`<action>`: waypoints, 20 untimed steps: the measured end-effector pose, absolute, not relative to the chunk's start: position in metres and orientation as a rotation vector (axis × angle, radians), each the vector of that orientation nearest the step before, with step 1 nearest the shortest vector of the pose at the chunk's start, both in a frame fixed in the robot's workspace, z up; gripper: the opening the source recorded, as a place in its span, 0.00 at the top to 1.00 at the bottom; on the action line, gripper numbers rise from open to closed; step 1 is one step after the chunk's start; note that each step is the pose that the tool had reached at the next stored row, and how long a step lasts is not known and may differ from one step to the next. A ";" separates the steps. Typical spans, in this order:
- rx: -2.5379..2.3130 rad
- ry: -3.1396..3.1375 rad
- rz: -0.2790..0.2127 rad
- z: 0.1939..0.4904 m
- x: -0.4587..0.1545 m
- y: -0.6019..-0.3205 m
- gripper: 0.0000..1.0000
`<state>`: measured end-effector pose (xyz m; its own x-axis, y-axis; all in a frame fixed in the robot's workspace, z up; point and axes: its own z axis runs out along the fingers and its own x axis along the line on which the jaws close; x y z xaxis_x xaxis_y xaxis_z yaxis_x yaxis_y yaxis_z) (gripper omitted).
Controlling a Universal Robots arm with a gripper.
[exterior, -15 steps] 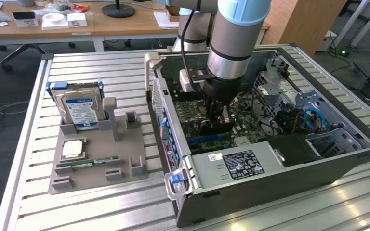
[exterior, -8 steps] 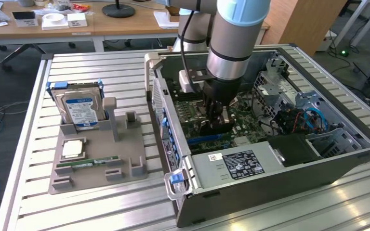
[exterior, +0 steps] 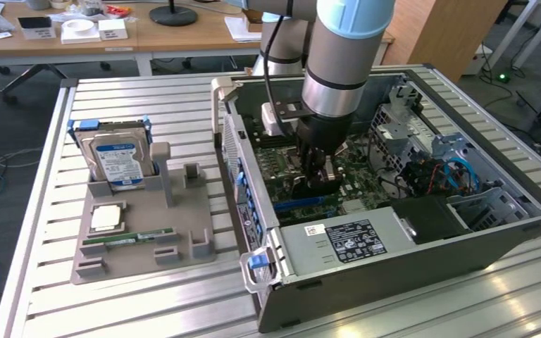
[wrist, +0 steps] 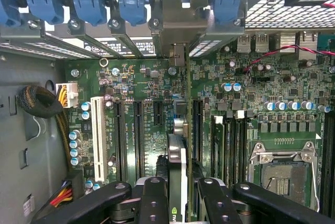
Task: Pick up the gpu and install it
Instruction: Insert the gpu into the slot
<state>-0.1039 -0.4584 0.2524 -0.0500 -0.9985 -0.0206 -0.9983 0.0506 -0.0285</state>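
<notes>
My gripper (exterior: 315, 169) reaches down into the open computer case (exterior: 496, 225) and is shut on the gpu (exterior: 306, 189), a dark card held on edge just above the motherboard (exterior: 280, 158). In the wrist view the gpu (wrist: 177, 150) runs edge-on between my black fingers (wrist: 154, 195), and my gripper (wrist: 180, 195) clamps it from both sides. Its silver end bracket (wrist: 175, 22) stands against the case's rear slot openings. The card lines up between the black expansion slots (wrist: 137, 130). Whether its lower edge sits in a slot is hidden.
Blue retaining clips (wrist: 89, 7) line the rear wall. A CPU socket (wrist: 282, 174), a cable bundle (wrist: 39, 101) and the power supply (exterior: 346, 243) crowd the case. On the exterior view's left, a grey holder (exterior: 139, 253) carries a hard drive (exterior: 120, 158) and a RAM stick (exterior: 129, 239).
</notes>
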 end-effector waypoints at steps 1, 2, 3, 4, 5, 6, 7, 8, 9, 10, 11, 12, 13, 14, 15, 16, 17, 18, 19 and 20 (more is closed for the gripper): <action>-2.141 2.252 -0.010 0.252 -0.104 -0.458 0.73; -2.141 2.252 -0.010 0.252 -0.104 -0.458 0.73; -2.141 2.252 -0.010 0.252 -0.104 -0.458 0.73; -2.140 2.252 -0.010 0.252 -0.104 -0.458 0.73; -2.138 2.254 -0.010 0.252 -0.104 -0.458 0.73; -2.136 2.257 -0.010 0.252 -0.104 -0.458 0.73; -2.133 2.259 -0.010 0.252 -0.104 -0.458 0.73; -2.132 2.261 -0.010 0.252 -0.104 -0.458 0.73; -2.131 2.261 -0.010 0.252 -0.104 -0.458 0.73; -2.130 2.262 -0.010 0.252 -0.104 -0.458 0.73; -2.129 2.262 -0.010 0.251 -0.104 -0.458 0.73; -2.129 2.263 -0.010 0.251 -0.104 -0.458 0.73; -2.129 2.263 -0.010 0.251 -0.104 -0.458 0.73; -2.128 2.264 -0.010 0.250 -0.104 -0.458 0.73; -2.127 2.264 -0.010 0.250 -0.104 -0.458 0.73; -2.127 2.265 -0.010 0.249 -0.104 -0.458 0.73; -2.126 2.266 -0.010 0.249 -0.104 -0.458 0.73; -2.125 2.267 -0.010 0.248 -0.104 -0.458 0.73; -2.124 2.267 -0.010 0.248 -0.104 -0.458 0.73; -2.123 2.268 -0.010 0.247 -0.104 -0.458 0.73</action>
<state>-0.1039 -0.4584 0.2471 -0.0655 -0.9976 -0.0206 -0.9974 0.0661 -0.0284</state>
